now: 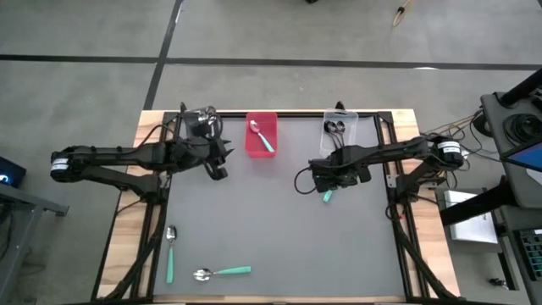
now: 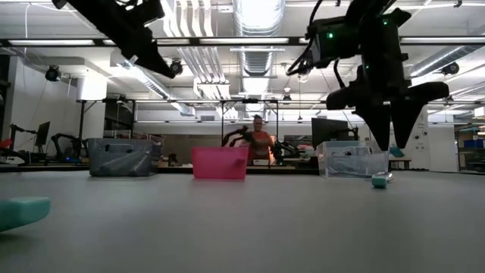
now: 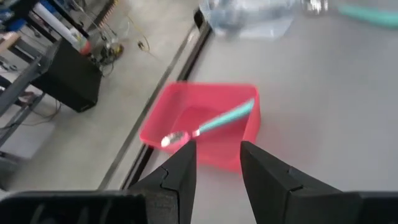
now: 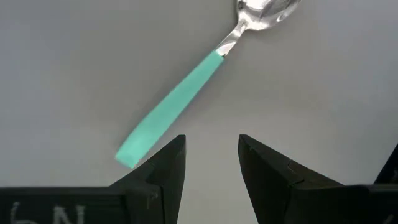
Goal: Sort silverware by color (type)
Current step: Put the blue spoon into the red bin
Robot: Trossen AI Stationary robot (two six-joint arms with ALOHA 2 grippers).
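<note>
I see the gray tabletop [image 1: 279, 220], broadly bare mid-field. Pink bin [image 1: 261, 135] at the far edge holds one teal spoon [image 1: 262, 135]; left end effector [image 1: 222, 161] beside it, parted, empty. Right end effector [image 4: 211, 163], parted and empty, above a second teal spoon [image 4: 186, 99]. Two more spoons [image 1: 196, 267] near the front-left edge.

Overhead looks down, low camera level, both share red bin [image 1: 261, 134]

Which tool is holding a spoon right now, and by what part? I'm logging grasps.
Neither. The right tool hangs open and empty above a teal-handled spoon on the table; the left tool is open and empty near the pink bin.
</note>
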